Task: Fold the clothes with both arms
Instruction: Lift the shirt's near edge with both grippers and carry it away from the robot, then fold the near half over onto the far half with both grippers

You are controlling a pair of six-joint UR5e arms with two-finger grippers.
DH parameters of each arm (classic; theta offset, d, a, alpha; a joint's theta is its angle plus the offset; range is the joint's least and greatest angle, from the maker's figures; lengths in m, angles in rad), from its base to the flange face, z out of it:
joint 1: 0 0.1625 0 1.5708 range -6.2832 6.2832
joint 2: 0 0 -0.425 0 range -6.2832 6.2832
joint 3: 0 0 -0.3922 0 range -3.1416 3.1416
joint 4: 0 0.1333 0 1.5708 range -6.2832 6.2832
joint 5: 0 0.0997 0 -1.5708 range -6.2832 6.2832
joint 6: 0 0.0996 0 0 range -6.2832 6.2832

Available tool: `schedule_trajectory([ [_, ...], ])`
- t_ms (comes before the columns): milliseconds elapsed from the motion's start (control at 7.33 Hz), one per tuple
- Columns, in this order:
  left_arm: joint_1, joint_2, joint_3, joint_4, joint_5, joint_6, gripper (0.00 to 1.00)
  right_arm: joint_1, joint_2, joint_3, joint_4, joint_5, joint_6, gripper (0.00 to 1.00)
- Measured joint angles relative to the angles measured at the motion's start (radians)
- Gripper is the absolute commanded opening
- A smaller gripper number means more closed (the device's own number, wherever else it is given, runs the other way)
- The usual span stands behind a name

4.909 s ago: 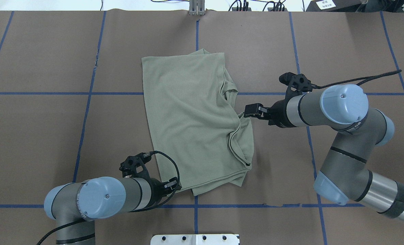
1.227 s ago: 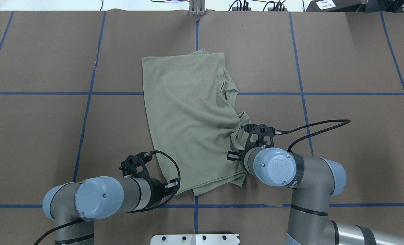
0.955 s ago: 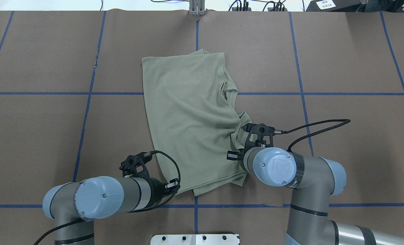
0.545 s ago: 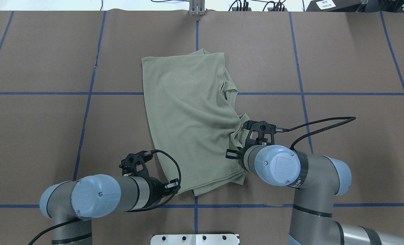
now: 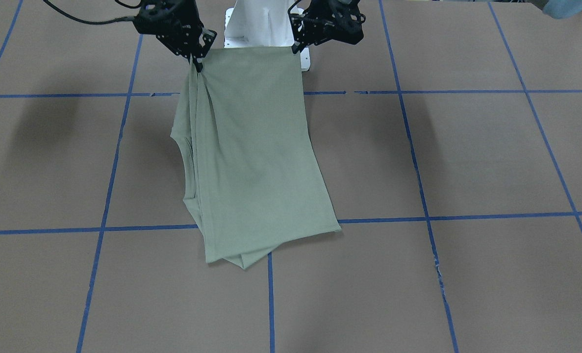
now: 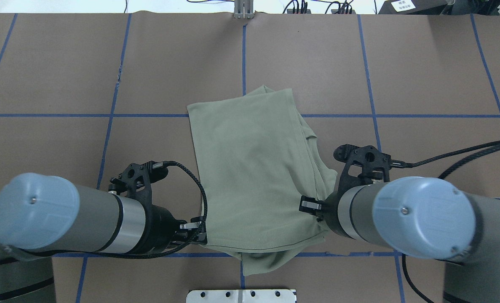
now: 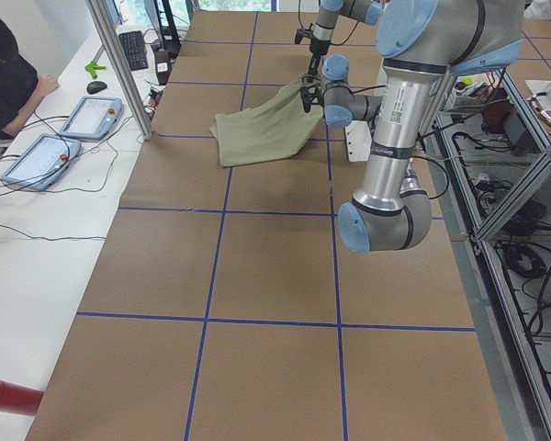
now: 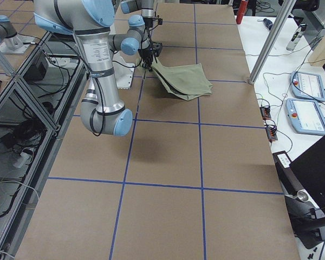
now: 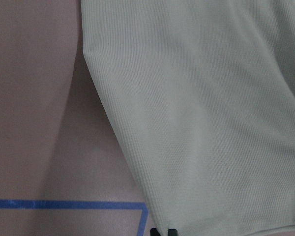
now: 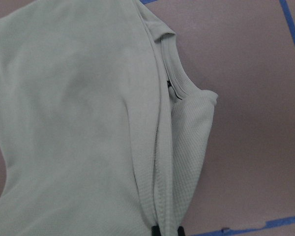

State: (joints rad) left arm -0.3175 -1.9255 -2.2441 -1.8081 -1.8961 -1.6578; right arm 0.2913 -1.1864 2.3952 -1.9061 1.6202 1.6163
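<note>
As we count across the surface, one sage-green shirt, folded, centre frame, two at top, left gripper and right gripper, each pinching a lifted corner.

Overhead: behind robot, looking forward and down on tabletop. Front: far edge, facing robot, steep. Sides: one beyond each tabletop end, distant, looking lengthwise. Wrists: two, close above shirt. Shirt shared by all six.

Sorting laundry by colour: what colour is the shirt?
The shirt is plain pale sage green, clearest in the front-facing view.
</note>
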Motion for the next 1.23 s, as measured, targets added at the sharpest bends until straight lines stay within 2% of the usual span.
schedule_trajectory([
  [136,-0.006,-0.015,-0.035,0.056,-0.013,0.005,0.0,-0.004,0.018,0.037,-0.057,0.01,0.007,0.0],
  [409,-0.048,-0.063,0.029,0.087,-0.014,0.033,0.0,0.021,0.047,-0.024,-0.077,0.005,0.003,0.0],
  [818,-0.164,-0.148,0.234,0.072,-0.015,0.171,0.0,0.146,0.098,-0.246,0.066,0.008,-0.039,0.0],
  [1227,-0.204,-0.197,0.472,-0.079,0.019,0.221,0.0,0.216,0.185,-0.546,0.262,0.008,-0.069,0.0],
])
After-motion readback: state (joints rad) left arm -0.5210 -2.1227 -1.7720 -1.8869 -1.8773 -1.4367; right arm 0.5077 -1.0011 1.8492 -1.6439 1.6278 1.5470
